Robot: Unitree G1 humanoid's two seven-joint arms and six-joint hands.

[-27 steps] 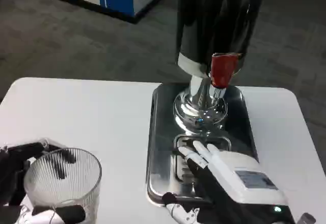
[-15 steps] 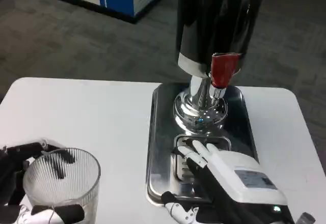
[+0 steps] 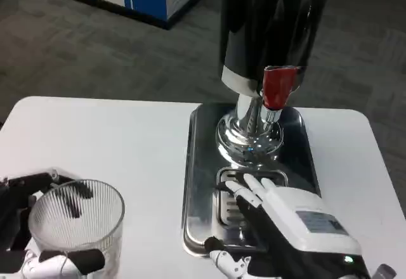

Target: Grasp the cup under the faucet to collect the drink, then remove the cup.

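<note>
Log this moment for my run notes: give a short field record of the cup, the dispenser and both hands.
cup: clear ribbed plastic cup, near left of the white table, away from the faucet
cup holder: left hand grips it
dispenser: black drink dispenser with chrome base, on steel tray
faucet: red tap handle
right hand: over the tray's drip grate, fingers apart, holding nothing

Left hand [image 3: 32, 228]: at the near left edge of the scene, black fingers [image 3: 73, 191] wrapped round the cup [image 3: 76, 225], one across the far side, one across the near side low down. The cup is held upright.

Right hand [image 3: 288, 222]: near right, white back to the right, palm to the left. Its fingers [image 3: 250, 193] are extended and slightly apart, pointing far-left. Thumb sits low at the near-left side. Nothing is held in it. The forearm runs off the near edge.
</note>
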